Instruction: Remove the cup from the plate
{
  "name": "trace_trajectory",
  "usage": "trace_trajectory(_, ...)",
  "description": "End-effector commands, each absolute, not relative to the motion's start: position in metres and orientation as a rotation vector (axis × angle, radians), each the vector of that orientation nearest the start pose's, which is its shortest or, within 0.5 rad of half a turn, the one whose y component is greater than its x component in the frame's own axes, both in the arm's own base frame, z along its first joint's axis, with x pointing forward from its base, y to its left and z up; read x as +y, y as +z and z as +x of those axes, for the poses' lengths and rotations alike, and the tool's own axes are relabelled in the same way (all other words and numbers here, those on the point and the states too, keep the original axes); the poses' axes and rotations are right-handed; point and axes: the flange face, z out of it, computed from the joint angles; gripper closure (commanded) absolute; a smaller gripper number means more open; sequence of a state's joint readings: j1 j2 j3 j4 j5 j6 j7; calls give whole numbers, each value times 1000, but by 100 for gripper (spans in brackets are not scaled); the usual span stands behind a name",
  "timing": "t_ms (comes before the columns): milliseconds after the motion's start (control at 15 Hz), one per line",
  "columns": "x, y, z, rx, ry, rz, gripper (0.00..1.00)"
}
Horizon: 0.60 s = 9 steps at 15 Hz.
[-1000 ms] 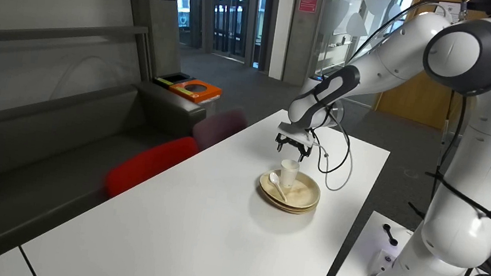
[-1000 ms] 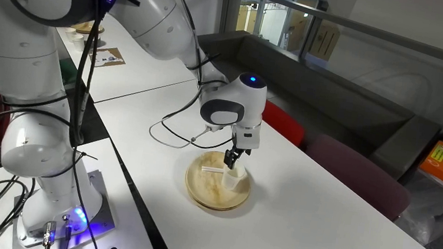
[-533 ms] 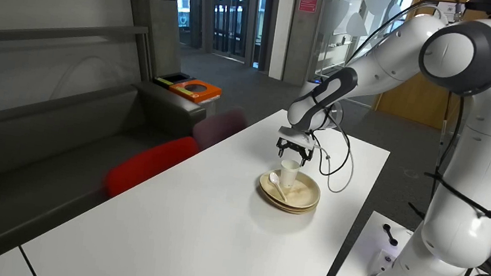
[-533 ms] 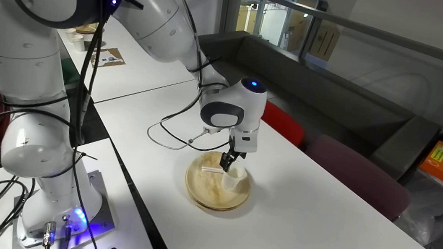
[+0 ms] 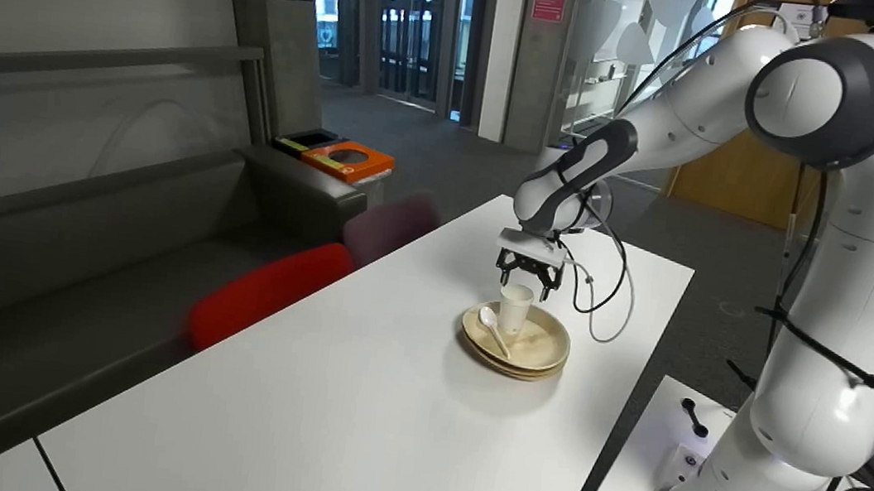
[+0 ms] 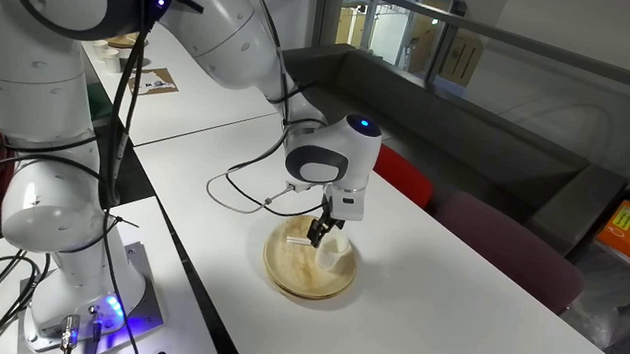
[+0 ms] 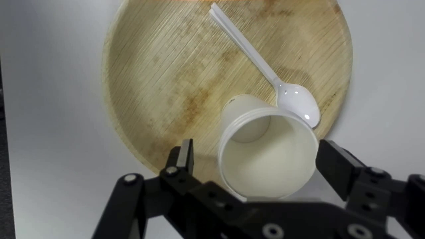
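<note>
The small cream-white cup (image 5: pixel 513 312) stands upright on the tan round plate (image 5: pixel 547 347) in both exterior views, here the cup (image 6: pixel 328 258) and plate (image 6: pixel 289 267). In the wrist view I look into the cup's mouth (image 7: pixel 269 159), with the plate (image 7: pixel 156 76) beneath. My gripper (image 5: pixel 524 289) is open just above the cup's rim. In the wrist view the gripper's fingers (image 7: pixel 255 143) lie either side of the cup. The right finger appears at the rim; whether it touches I cannot tell. A gap shows at the left finger.
A white spoon (image 7: pixel 297 101) lies on the plate beside the cup, its bowl close to the cup. The plate sits on another plate on the white table (image 5: pixel 351 402). A red chair (image 5: pixel 273 292) and a purple chair (image 6: pixel 507 249) stand along the table's side.
My gripper has come down a little and shifted slightly sideways, right in one exterior view and left in the other. It stays open. The cup, spoon and plate have not moved.
</note>
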<state>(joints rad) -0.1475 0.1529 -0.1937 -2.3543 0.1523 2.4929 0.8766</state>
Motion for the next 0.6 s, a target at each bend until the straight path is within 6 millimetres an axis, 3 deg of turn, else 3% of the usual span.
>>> trace_trajectory(0, -181, 270, 477, 1904, 68, -2435, 3)
trace_trajectory(67, -182, 270, 477, 1908, 69, -2434, 20)
trace_trajectory(467, -184, 269, 477, 1916, 73, -2434, 44)
trace_trajectory(533, -184, 269, 477, 1916, 74, -2435, 53)
